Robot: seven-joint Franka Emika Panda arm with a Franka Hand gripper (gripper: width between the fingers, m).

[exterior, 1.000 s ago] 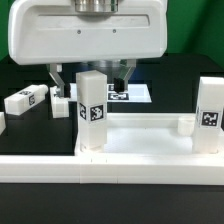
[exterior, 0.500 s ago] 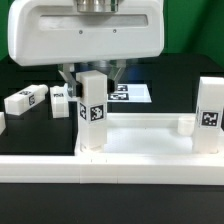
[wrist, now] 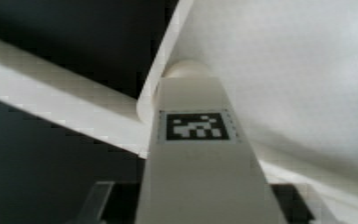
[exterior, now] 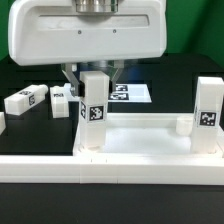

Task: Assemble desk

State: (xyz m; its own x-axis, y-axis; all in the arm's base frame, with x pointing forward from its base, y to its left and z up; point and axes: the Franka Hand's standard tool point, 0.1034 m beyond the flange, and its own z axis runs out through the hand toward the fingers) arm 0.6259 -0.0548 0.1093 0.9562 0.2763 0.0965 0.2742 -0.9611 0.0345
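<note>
The white desk top lies at the front with its raised rim up. One white square leg with a tag stands upright in its corner socket at the exterior view's left. A second leg stands in the right corner. My gripper is straight above the left leg, one finger on each side of its upper end, shut on it. In the wrist view the same leg runs up between my gripper's fingers onto the desk top.
A loose white leg lies on the black table at the exterior view's left. Another white tagged piece sits beside it. The marker board lies behind the standing leg. A small round white piece stands just inside the back rim by the right leg.
My fingers have come inward from a wide spread onto the sides of the upright left leg. The leg's top has tipped slightly right and the desk top has shifted slightly left.
</note>
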